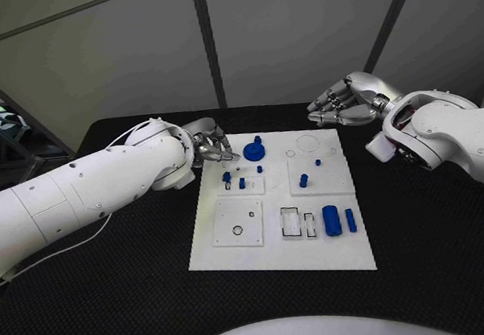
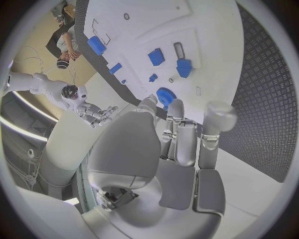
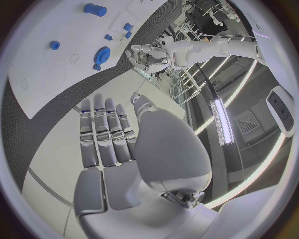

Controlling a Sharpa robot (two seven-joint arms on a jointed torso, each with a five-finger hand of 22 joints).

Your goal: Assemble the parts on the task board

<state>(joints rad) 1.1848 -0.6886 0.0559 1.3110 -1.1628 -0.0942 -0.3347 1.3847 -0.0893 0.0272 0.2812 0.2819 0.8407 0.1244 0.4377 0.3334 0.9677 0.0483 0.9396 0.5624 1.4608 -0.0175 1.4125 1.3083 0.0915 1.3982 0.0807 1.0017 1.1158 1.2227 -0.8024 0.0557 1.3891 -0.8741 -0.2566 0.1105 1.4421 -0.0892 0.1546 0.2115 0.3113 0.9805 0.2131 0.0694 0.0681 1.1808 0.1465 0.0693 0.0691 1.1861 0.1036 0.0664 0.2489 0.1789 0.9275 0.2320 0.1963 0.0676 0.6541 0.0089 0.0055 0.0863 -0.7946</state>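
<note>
At far left of the black table (image 1: 117,310), left robot hand (image 1: 207,144) poised at the upper-left corner of the flat white plastic task board (image 1: 321,252), silver fingers stretched out and a little apart over the board edge, nothing held. Just beyond those fingertips, round blue toothed gear part (image 1: 253,152), lying flat, its hub pointing straight up; seen close in the left wrist view too (image 2: 166,95), near the fingertips, apart from them as far as can be told. Judged step: reaching in for a small blue peg at the upper-left block, grasp not yet made. Next move likely calls for closing thumb and fingers on that peg.

Nearer and left of the gear, small blue pegs (image 1: 241,182) standing upright in the upper-left block, long axes vertical; another upright blue peg (image 1: 303,181) near mid-board. Lower right, thick blue cylinder (image 1: 332,221) and slim blue pin (image 1: 350,221) lying flat side by side, long axes running along the board from far edge toward near edge, beside open rectangular slots.

At far right, right robot hand (image 1: 346,101) raised off the board's upper-right corner, fingers curled inward, empty. Assembly judged early, most parts unseated.
</note>
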